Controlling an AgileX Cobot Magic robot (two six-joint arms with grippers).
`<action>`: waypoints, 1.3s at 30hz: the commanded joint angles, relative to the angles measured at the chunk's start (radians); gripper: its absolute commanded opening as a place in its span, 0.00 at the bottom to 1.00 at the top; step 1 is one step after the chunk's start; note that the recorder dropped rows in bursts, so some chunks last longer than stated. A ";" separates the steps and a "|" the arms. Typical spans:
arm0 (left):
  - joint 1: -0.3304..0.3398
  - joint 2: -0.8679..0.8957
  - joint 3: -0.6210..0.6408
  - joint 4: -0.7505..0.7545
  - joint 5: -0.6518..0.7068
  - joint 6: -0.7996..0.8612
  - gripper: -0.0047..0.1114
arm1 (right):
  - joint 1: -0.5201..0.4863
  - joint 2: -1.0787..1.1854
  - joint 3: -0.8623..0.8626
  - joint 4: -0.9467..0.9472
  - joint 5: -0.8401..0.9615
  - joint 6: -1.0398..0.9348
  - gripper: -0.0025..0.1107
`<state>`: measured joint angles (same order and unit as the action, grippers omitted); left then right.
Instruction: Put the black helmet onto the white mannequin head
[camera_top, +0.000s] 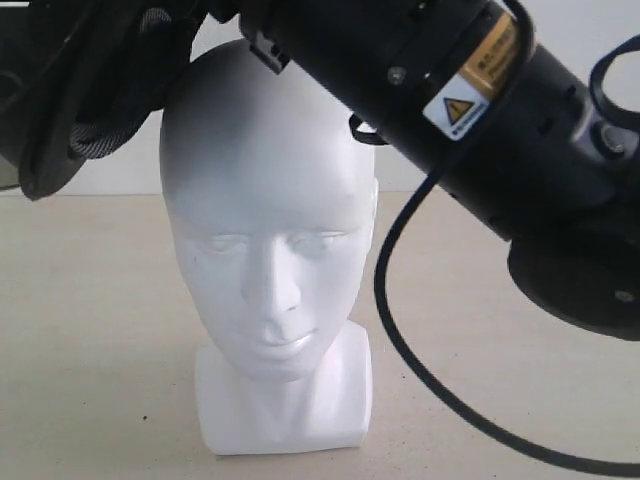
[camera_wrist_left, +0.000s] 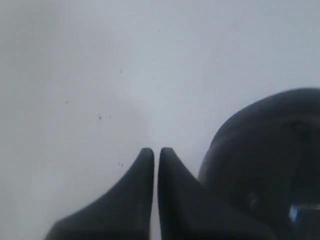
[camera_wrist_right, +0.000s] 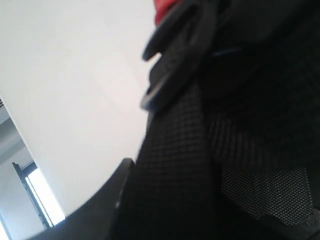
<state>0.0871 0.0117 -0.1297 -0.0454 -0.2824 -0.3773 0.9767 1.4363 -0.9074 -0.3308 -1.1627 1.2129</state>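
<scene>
The helmet (camera_top: 60, 100) hangs in the air, up and to the left of the head (camera_top: 265, 220), with its soft padding showing. The head stands on the worktop (camera_top: 90, 350). The right arm (camera_top: 470, 90) reaches over to the helmet, and its gripper is clenched on it. The left gripper (camera_wrist_left: 156, 152) is closed on nothing. The shell looks hard and slippery, so the padded rim seems the best place to hold. The head may tip if bumped.

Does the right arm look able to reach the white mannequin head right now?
Probably yes: the right arm stretches right over the white mannequin head, nothing between them, with the black helmet beside its crown.
</scene>
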 joint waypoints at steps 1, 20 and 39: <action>-0.003 0.122 -0.156 0.045 0.005 -0.011 0.08 | -0.001 0.005 -0.042 -0.025 -0.058 0.000 0.02; -0.003 0.813 -0.796 1.238 -0.199 -0.888 0.08 | -0.012 -0.058 0.038 0.060 -0.058 -0.116 0.02; -0.003 0.967 -0.872 1.306 -0.295 -0.888 0.08 | -0.030 -0.089 0.151 0.153 -0.058 -0.215 0.02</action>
<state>0.0871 0.9683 -0.9960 1.2536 -0.5681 -1.2549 0.9593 1.3715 -0.7572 -0.2519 -1.1914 1.0707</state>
